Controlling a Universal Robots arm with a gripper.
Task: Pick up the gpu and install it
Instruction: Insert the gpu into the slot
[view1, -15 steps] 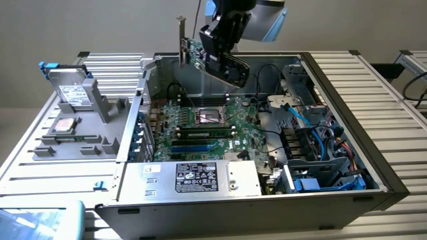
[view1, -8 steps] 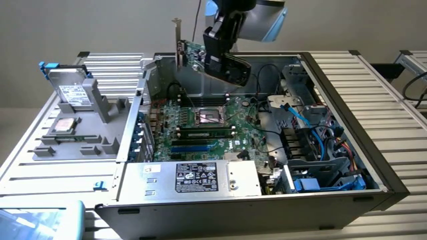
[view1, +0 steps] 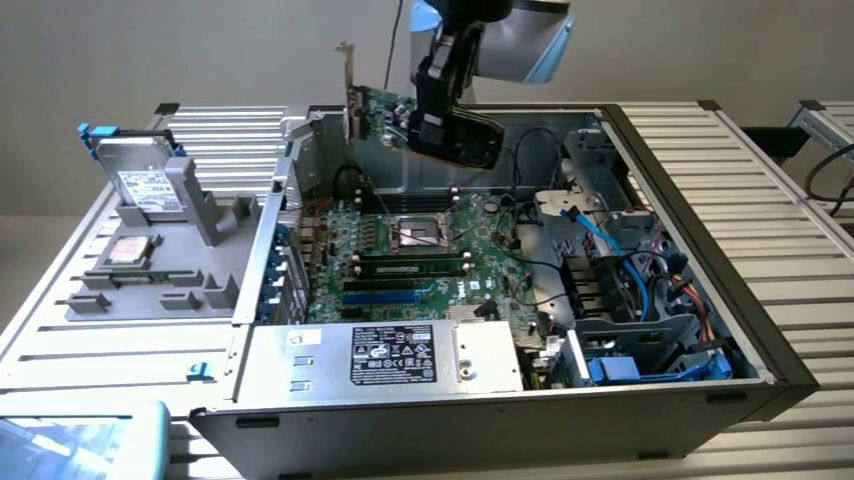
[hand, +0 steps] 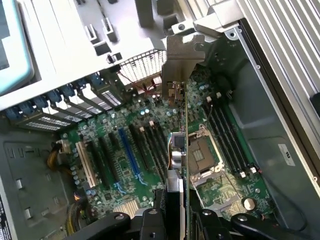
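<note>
Gpu (view1: 379, 108) held in the air above the open computer case (view1: 467, 420).

The end effector (view1: 435, 124) is partly closed, its two fingers (hand: 150, 220) clamped on either side of the card near its middle. In the exterior view the card sticks out from the grip towards that view's left, its silver bracket upright at the far end. It hangs clear of the motherboard (view1: 400, 240), over the back part of the case, which rests on the slatted counter (view1: 787, 200).
</note>
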